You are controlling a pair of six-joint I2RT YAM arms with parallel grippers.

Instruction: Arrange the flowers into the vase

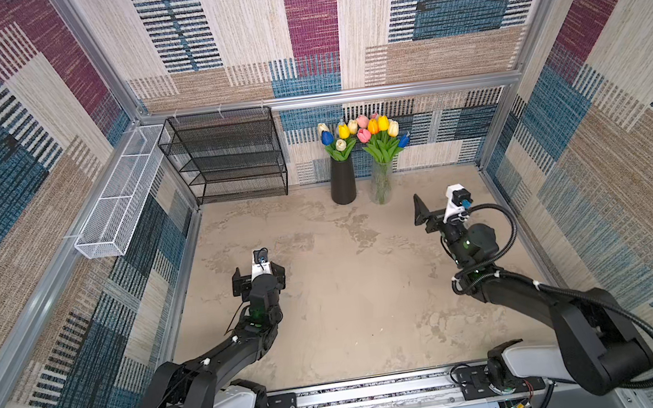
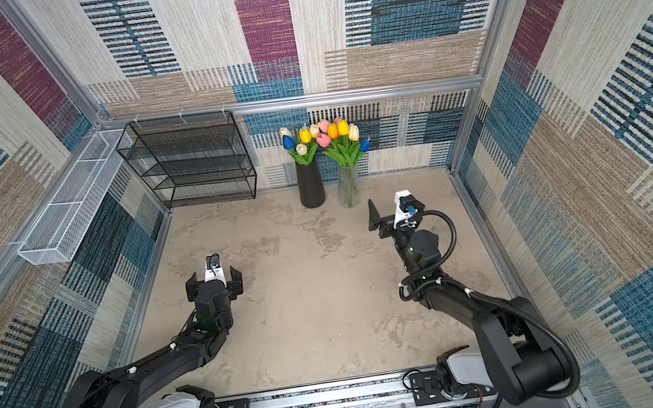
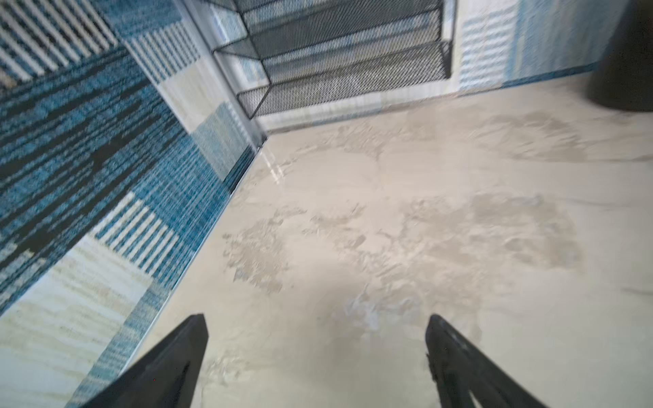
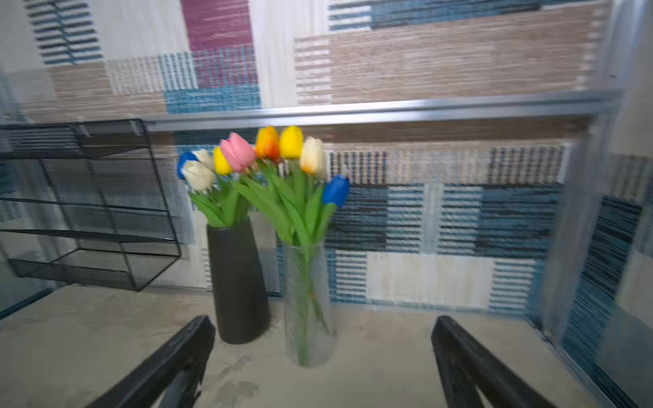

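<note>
Retreat is judged to be the step in hand, since no loose stem is seen on the mottled beige tabletop [image 1: 348, 303] and the artificial tulips [image 1: 376, 130] all stand in vessels. To be done well, the right hand [image 1: 424, 217] should be drawn back low and straight from the clear glass cylinder vase [image 1: 381, 184]. That way the spreading green leaves are not brushed, and the tall glass is not tipped against the tapered matt black vase [image 1: 342, 184] just beside it. A smaller bunch of blue, yellow and cream heads is held in the black vase. The fuller bunch of pink, orange, yellow, cream and blue is held in the glass one. Both vases stand at the far edge of the tabletop.

The right hand is spread wide, and nothing is gripped or touched by it. In the right wrist view both vases are framed between its fingers, clear of them. The left hand [image 1: 258, 274] is likewise released and empty, above bare tabletop well apart from the vases.
</note>
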